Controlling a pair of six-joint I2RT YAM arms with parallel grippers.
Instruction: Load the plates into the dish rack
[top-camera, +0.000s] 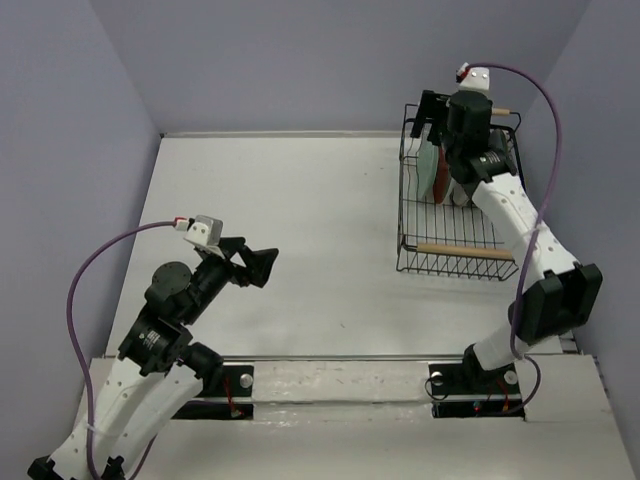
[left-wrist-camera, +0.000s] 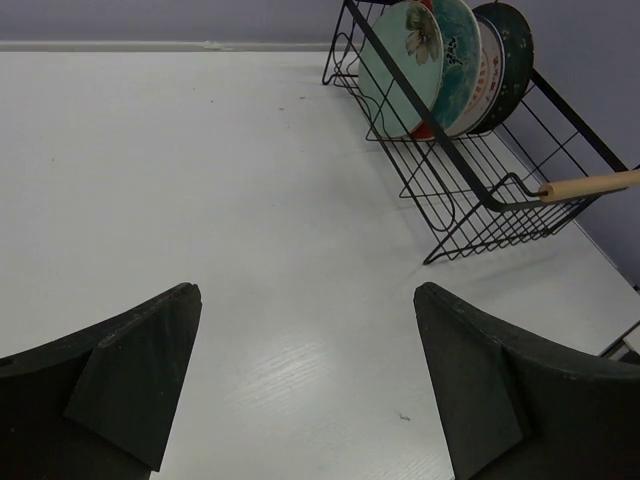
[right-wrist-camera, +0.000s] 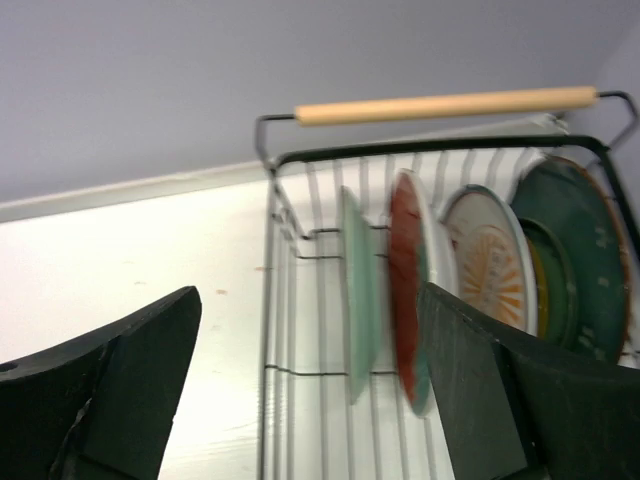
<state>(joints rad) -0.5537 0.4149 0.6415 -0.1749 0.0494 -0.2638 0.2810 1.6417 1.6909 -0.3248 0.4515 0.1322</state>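
Observation:
The black wire dish rack (top-camera: 455, 235) stands at the back right. Plates stand on edge in its slots: pale mint (right-wrist-camera: 358, 290), red with teal (right-wrist-camera: 405, 290), white with orange centre (right-wrist-camera: 490, 270) and dark teal (right-wrist-camera: 585, 250). A yellow-brown sliver shows between the last two. The blue-patterned plate is in view. My right gripper (right-wrist-camera: 308, 300) is open and empty, just above the mint and red plates; from above it is over the rack's far end (top-camera: 432, 122). My left gripper (left-wrist-camera: 305, 290) is open and empty over bare table, far left of the rack (left-wrist-camera: 470, 190).
The rack has light wooden rod handles at its near end (top-camera: 465, 250) and its far end (right-wrist-camera: 445, 105). Purple walls close in the white table (top-camera: 300, 220) at the back and both sides. The rack sits close to the right wall.

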